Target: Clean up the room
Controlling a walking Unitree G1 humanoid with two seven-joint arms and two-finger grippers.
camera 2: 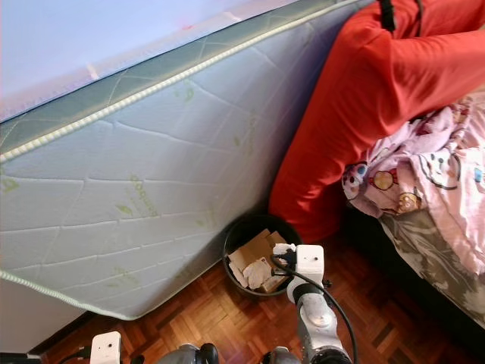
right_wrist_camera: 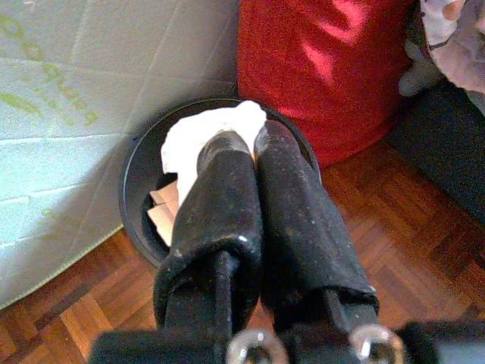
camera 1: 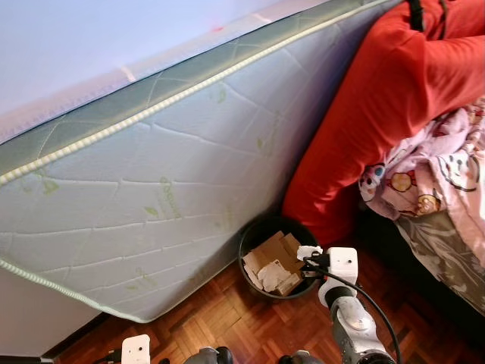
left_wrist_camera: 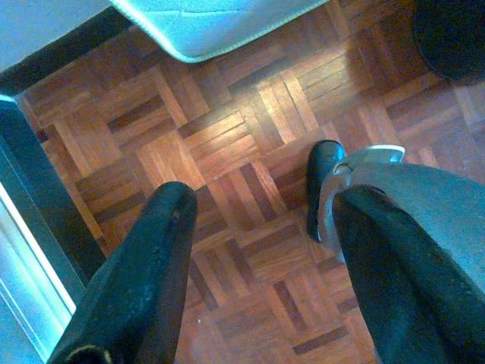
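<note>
- Left gripper point(left_wrist_camera: 258, 250) is held low over the parquet floor point(left_wrist_camera: 227, 152), its fingers spread wide with nothing between them.
- A mattress point(camera 1: 151, 174) is leaned on its edge against the wall.
- Cardboard point(camera 1: 271, 262) is seen in the black bin point(camera 1: 254, 231), between mattress and red cushion point(camera 1: 371, 114).
- Right gripper point(right_wrist_camera: 246, 140) is poised over the bin, fingers pressed on a white wad point(right_wrist_camera: 201, 136), probably paper.
- A patterned blanket point(camera 1: 439, 167) is draped over the bed at far right.

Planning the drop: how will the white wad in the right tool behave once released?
The white wad looks crumpled and soft, probably light and floppy. Pinched in the right tool over the black bin, it should likely fall in without rolling.
</note>
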